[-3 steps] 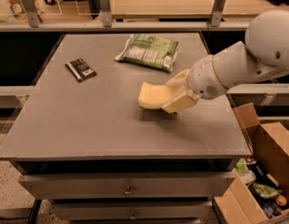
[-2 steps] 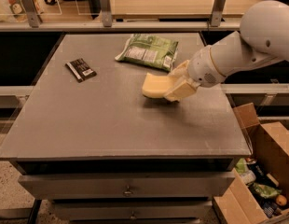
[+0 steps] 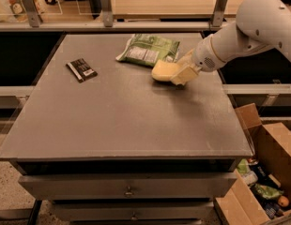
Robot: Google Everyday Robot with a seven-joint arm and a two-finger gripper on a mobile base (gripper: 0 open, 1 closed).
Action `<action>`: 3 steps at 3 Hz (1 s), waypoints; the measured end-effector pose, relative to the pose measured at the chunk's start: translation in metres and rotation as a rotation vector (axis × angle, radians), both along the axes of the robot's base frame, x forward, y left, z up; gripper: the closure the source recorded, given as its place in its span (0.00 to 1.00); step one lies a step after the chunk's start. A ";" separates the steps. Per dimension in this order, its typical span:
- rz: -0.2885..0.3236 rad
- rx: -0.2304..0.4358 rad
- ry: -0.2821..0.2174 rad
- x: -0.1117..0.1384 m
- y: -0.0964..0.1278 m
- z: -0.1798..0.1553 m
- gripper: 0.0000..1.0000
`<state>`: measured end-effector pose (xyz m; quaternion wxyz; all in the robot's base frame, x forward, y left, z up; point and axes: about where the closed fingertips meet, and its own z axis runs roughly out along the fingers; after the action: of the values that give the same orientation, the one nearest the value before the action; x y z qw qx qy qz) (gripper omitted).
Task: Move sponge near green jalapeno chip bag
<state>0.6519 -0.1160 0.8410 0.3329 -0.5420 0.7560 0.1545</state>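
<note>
Grey table [image 3: 112, 125], white arm [image 3: 248, 32] reaching in from the right. Carried further back than a second ago, now just beside the green jalapeno chip bag [image 3: 148, 49], by its right corner. Can't tell if touching it. Sponge [image 3: 160, 71] pinched in the gripper [image 3: 179, 70], right end buried between the pads, left end poking out.

gripper [image 3: 177, 72] jaws clamp sponge [image 3: 162, 70] | just beside green jalapeno chip bag [image 3: 148, 49]
</note>
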 end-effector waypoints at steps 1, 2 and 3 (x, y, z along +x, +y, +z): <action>-0.047 0.017 0.014 0.023 -0.011 -0.005 0.83; -0.052 0.039 0.017 0.031 -0.015 -0.006 0.60; -0.040 0.063 0.013 0.033 -0.014 -0.005 0.36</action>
<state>0.6852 -0.1302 0.8365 0.3479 -0.5149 0.7637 0.1748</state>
